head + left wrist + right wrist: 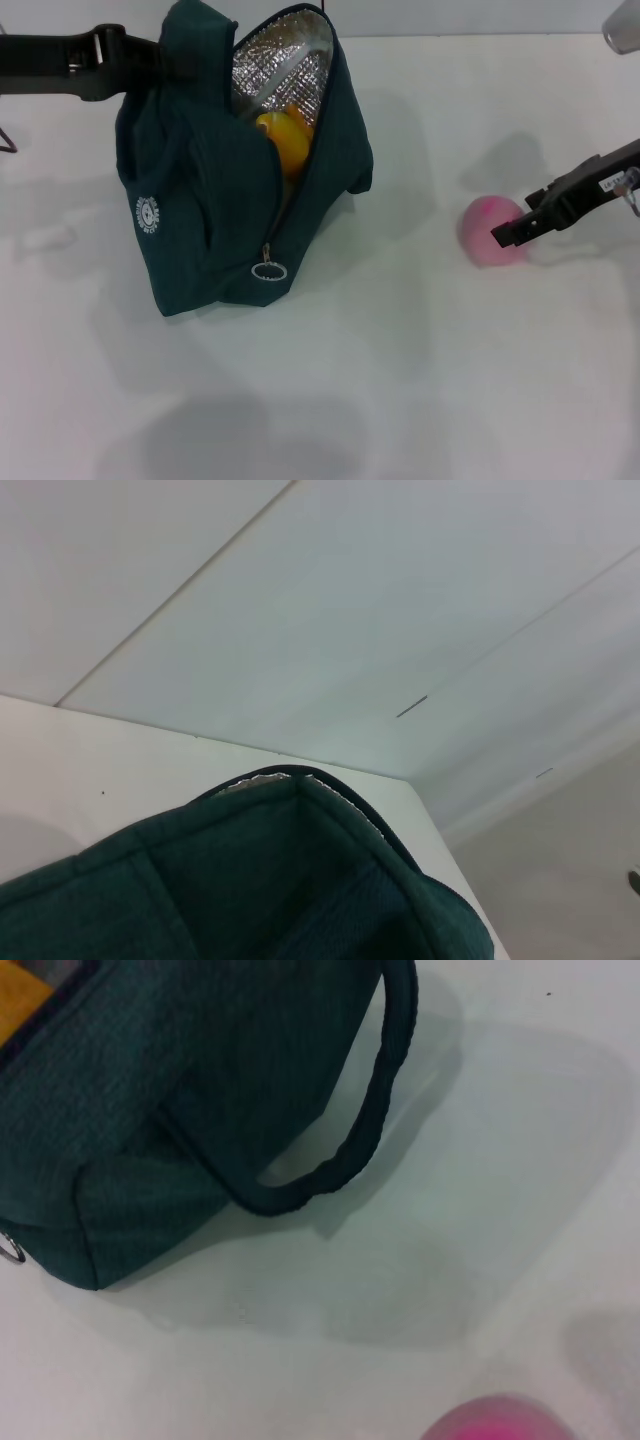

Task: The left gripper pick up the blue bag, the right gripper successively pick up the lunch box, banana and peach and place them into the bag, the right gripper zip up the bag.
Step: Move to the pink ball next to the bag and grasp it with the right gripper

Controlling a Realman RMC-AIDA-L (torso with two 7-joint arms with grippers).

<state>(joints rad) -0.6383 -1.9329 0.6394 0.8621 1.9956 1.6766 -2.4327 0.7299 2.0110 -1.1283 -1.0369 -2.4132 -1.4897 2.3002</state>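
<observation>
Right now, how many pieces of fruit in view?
2. The banana sits inside the open blue bag; the peach lies on the table by the right gripper. More may be hidden in the bag.

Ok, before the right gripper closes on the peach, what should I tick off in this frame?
1. Blue bag open: ok, the zip is undone and the foil lining shows.
2. Bag held: ok, the left gripper is at its upper edge and the bag stands upright on the table.
3. Banana already packed: ok, it shows yellow in the opening.
4. Lunch box packed: cannot tell; it is not on the table, and nothing of it shows in the bag.
5. Right gripper lined up: ok, its tip is at the peach.
6. Firm grasp on the peach: not yet; the right gripper is still open.
</observation>
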